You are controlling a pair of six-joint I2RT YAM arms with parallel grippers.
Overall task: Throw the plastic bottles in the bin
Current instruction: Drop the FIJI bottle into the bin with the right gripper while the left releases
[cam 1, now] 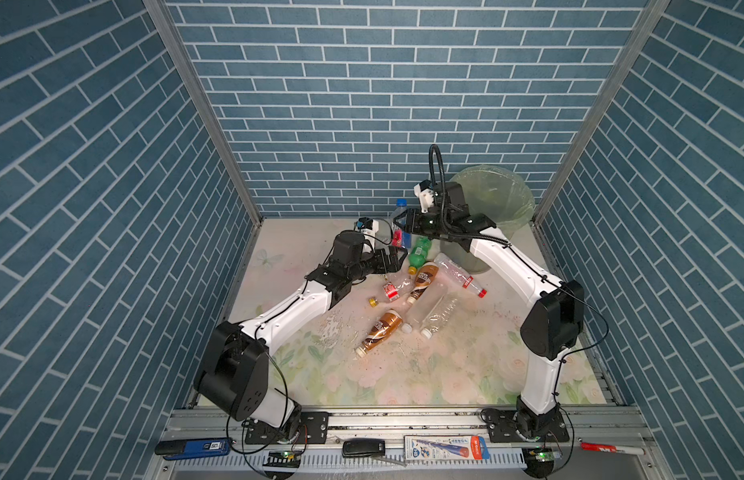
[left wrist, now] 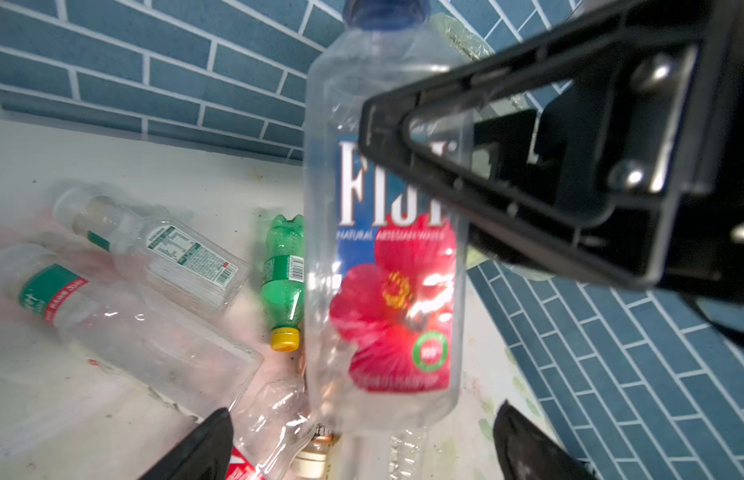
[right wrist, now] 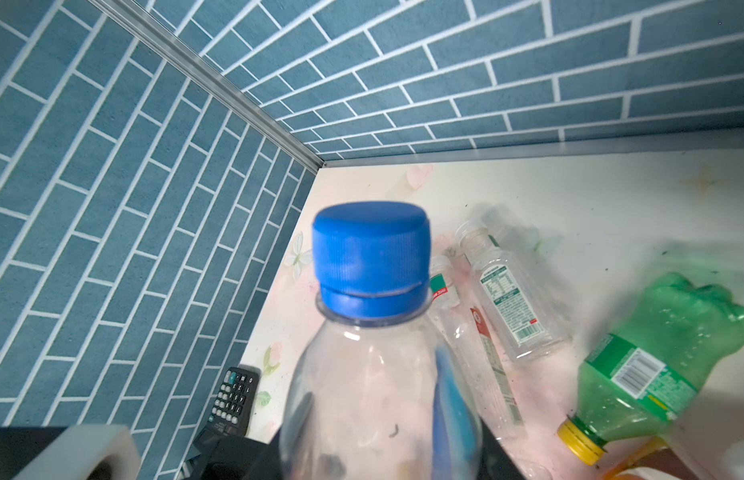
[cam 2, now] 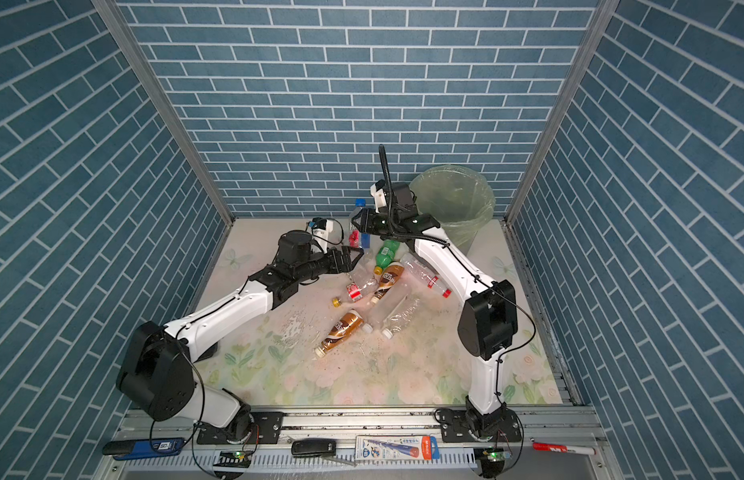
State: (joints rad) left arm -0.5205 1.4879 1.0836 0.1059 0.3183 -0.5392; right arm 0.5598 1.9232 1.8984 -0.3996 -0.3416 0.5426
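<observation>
Right gripper (cam 1: 404, 225) pinches the clear blue-capped bottle (left wrist: 382, 257) at its upper body and holds it upright near the back wall, just left of the bin (cam 1: 515, 199), whose lower near side the right arm hides. Left gripper (cam 1: 400, 257) is spread wide either side of the bottle's base, apart from it. Black fingers cover the bottle's middle in both top views. Other bottles (cam 1: 420, 251) lie on the table beneath.
</observation>
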